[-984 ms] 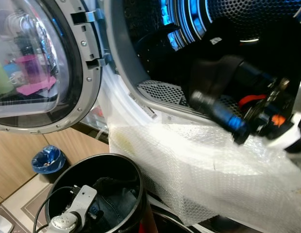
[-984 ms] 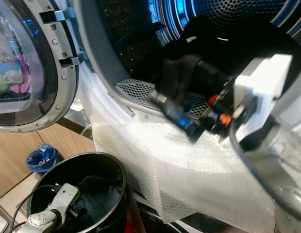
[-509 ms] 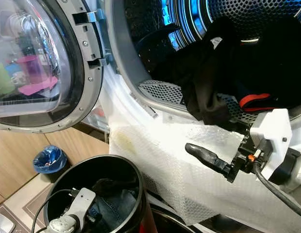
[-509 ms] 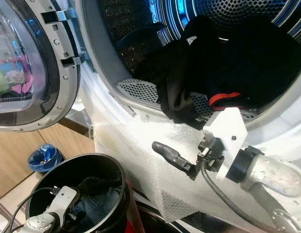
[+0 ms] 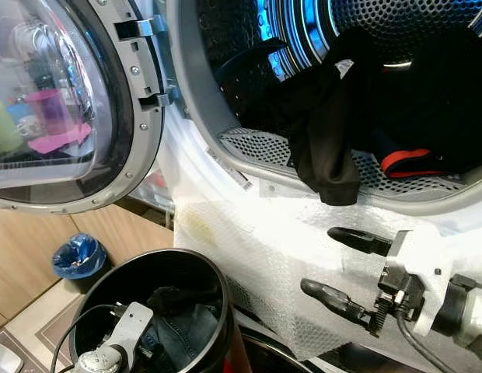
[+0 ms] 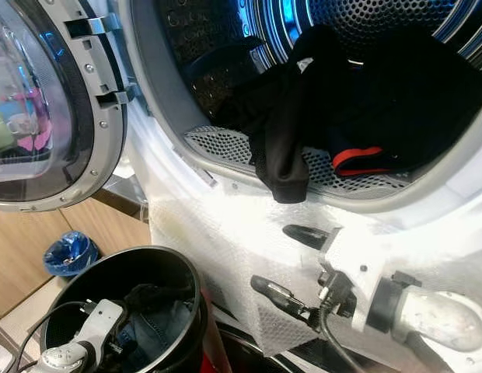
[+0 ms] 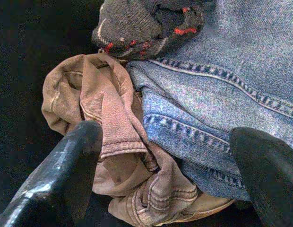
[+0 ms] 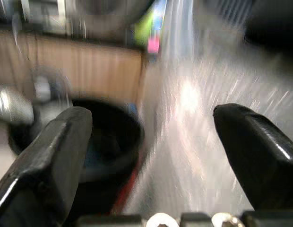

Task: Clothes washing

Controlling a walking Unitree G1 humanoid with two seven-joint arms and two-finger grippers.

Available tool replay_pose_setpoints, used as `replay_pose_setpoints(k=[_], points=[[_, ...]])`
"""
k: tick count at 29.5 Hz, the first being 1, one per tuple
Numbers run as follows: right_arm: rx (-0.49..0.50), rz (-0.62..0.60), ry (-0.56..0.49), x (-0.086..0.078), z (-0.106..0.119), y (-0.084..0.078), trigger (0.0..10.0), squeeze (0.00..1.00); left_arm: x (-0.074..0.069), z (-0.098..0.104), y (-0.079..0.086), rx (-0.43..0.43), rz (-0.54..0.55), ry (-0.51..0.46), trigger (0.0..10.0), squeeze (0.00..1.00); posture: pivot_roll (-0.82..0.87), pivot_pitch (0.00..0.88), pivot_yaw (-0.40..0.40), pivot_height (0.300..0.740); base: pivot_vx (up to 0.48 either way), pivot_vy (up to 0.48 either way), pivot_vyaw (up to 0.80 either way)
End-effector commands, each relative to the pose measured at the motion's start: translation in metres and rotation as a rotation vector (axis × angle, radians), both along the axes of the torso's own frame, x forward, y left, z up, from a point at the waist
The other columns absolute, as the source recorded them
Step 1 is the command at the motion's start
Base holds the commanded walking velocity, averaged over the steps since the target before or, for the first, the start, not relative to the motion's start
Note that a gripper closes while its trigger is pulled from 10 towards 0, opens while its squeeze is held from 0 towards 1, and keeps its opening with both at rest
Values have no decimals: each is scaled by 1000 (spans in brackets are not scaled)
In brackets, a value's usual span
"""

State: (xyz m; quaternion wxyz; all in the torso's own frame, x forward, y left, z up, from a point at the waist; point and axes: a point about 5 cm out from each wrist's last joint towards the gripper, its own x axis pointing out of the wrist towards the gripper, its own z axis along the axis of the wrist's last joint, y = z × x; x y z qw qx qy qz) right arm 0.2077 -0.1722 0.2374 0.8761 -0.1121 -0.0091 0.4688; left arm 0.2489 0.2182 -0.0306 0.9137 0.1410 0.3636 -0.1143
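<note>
The washing machine drum (image 5: 365, 23) stands open with dark clothes (image 5: 326, 148) inside; one black piece droops over the lower rim beside a red-trimmed item (image 5: 408, 159). My right gripper (image 5: 323, 262) is open and empty, below the rim in front of the bubble wrap. My left gripper (image 7: 163, 137) is open inside the black bin (image 5: 186, 260), its fingers on either side of blue jeans (image 7: 222, 80) and a tan garment (image 7: 113, 156). A dark knit piece with red stitching (image 7: 146, 23) lies beyond them.
The round glass door (image 5: 62, 101) hangs open at the left. Bubble wrap (image 5: 249, 225) drapes over the machine's front below the opening. A small bin with a blue bag (image 5: 76, 255) sits on the floor by wooden cabinets.
My right gripper has drawn back out of the drum mouth and dropped below the rim, now empty. The black garment stays hanging over the rim. The left arm has not moved.
</note>
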Motion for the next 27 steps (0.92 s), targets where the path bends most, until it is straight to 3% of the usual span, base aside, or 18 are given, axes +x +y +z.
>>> replay_pose_setpoints(k=[1,3,8,12,15,17,18,19,23,24,27], points=[[46,58,-40,-10,9,2,10000,0,-48,-40,-21,-44,5,211,10000,0,-68,78,-36,740,0,0,0],[52,70,-35,-12,8,2,10000,0,-48,-40,-20,-44,5,211,10000,0,-69,82,-36,740,0,0,0],[-43,131,107,-25,-26,5,10000,0,-48,-39,-21,-48,-10,208,10000,0,-73,82,-35,740,0,0,0],[73,251,163,-41,-33,11,10000,0,-46,-38,-21,-52,-10,200,10000,0,-66,84,-35,740,0,0,0],[29,269,228,-45,-44,11,10000,0,-46,-38,-20,-49,-9,201,10000,0,-67,85,-35,740,0,0,0],[-50,248,338,-46,-68,11,10000,0,-46,-38,-20,-48,-10,201,10000,0,-68,84,-36,740,0,0,0],[-135,175,470,-43,-109,5,10000,0,-46,-37,-20,-47,-10,197,10000,0,-67,83,-37,740,0,0,0],[-147,124,524,-40,-127,1,10000,0,-45,-37,-20,-47,-10,193,10000,0,-58,79,-43,740,0,0,0],[-112,-110,641,-23,-183,-14,10000,0,-41,-35,-21,-55,-2,169,10000,0,-46,74,-42,740,0,0,0],[-116,-252,696,-15,-208,-22,10000,0,-40,-34,-22,-63,-1,155,10000,0,-40,73,-41,740,0,0,0],[-111,-450,799,-12,-247,-28,10000,0,-36,-30,-22,-85,-5,125,10000,0,-31,69,-40,740,0,0,0]])
